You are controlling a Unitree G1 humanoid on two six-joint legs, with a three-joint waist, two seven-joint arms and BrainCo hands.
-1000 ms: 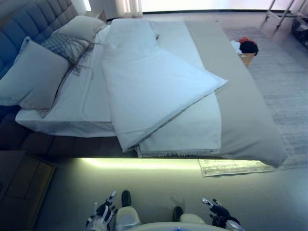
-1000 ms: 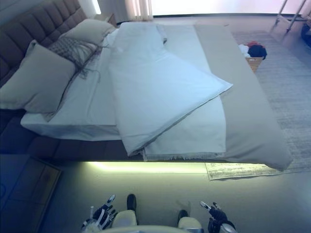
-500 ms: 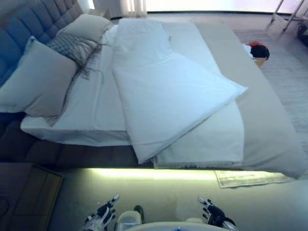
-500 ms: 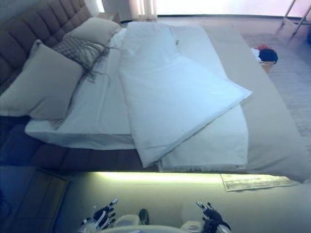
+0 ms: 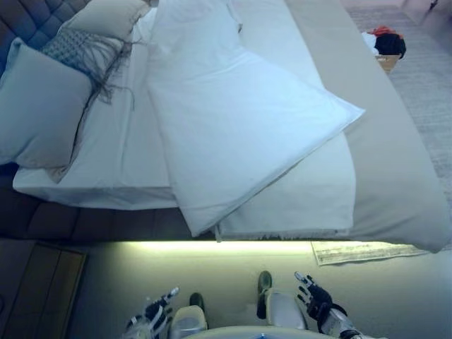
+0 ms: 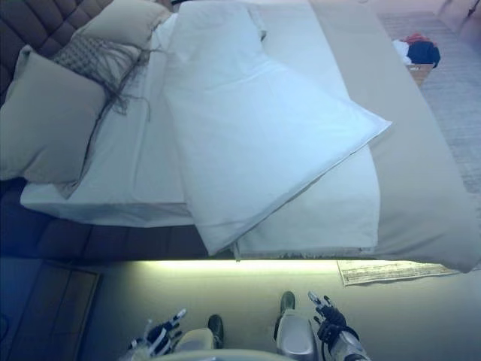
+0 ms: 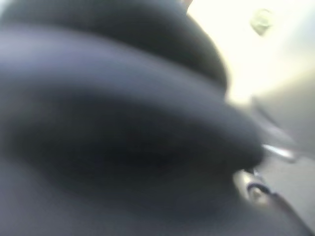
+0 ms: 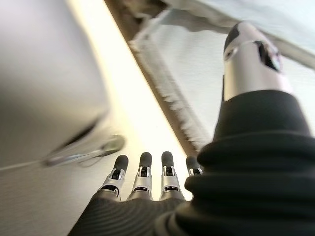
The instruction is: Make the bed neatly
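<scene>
Duvet (image 5: 233,120) lying skewed across bed (image 5: 395,176), frame centre: one corner hanging over near edge at lower centre, another poking right onto beige cover. Pillows (image 5: 42,106) piled upper left by headboard. Both hands hanging low at frame bottom, well apart from bed, holding nothing. Right hand (image 6: 327,325): fingers straight, relaxed. Left hand (image 5: 157,314): fingers spread, empty per eye view; wrist view showing mostly dark cover. Step, as judged: approach, no grasp yet. Next: reaching fwd for overhanging corner, pinching cloth, pulling duvet square w/ bed edges.

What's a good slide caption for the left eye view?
Unmade bed with white duvet folded askew; both robot hands empty beside it.
</scene>
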